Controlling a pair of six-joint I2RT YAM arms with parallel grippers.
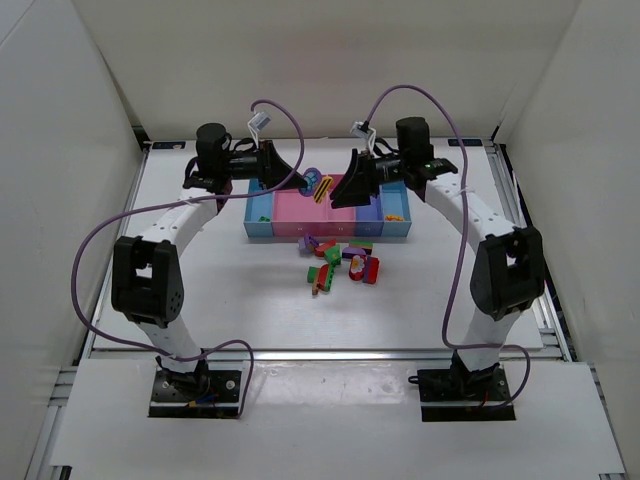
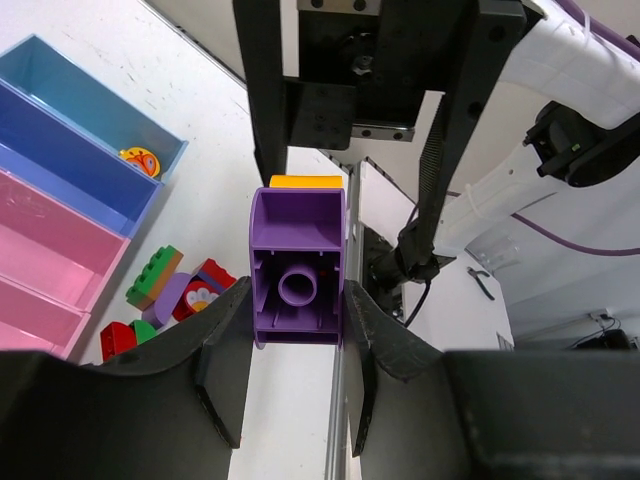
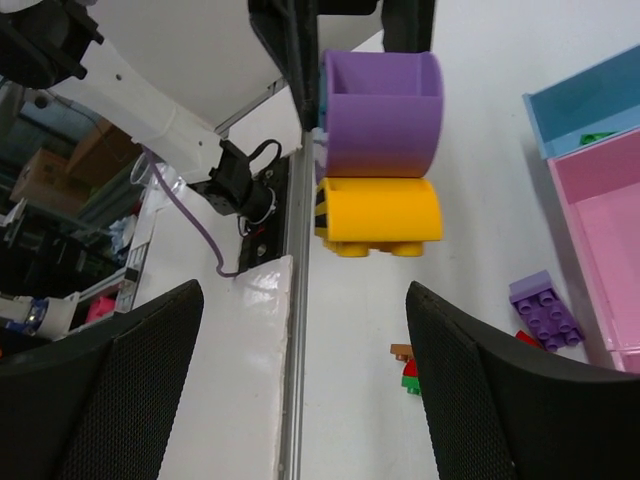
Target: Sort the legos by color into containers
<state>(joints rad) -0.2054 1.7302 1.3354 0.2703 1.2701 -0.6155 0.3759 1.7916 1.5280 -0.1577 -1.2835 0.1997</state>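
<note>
- My left gripper [image 2: 297, 332] is clamped on a purple brick [image 2: 298, 250]. It holds the brick in the air, over the far side of the containers [image 1: 262, 228] as the top view shows it.
- A yellow brick [image 3: 380, 215] is stuck to the far end of the purple one. That makes two colours in one grip, and I judge they have to come apart before either can be dropped.
- My right gripper [image 3: 300, 300] faces that pair with its jaws wide apart and nothing between them; it grips neither brick.
- Done, as far as I can see, is very little:
  - The light blue bin [image 2: 90, 95] beside the darker blue one holds a yellow-orange piece [image 2: 140, 160].
  - The other light blue bin [image 3: 600, 95], next to the pink, has a green piece [image 3: 597, 135] showing at its edge.
  - The parts of the pink bins I can see look bare. The arms hide much of the row from above.
- Left to do is most of it. The loose legos [image 1: 340, 265] lie in a cluster on the table [image 1: 200, 290] just in front of the bins. I can make out red, green, purple and orange among them, and none of these is sorted yet.
- My read is that we are early in the job. The step in hand is splitting purple from yellow, then binning each by colour, then working through the cluster.
</note>
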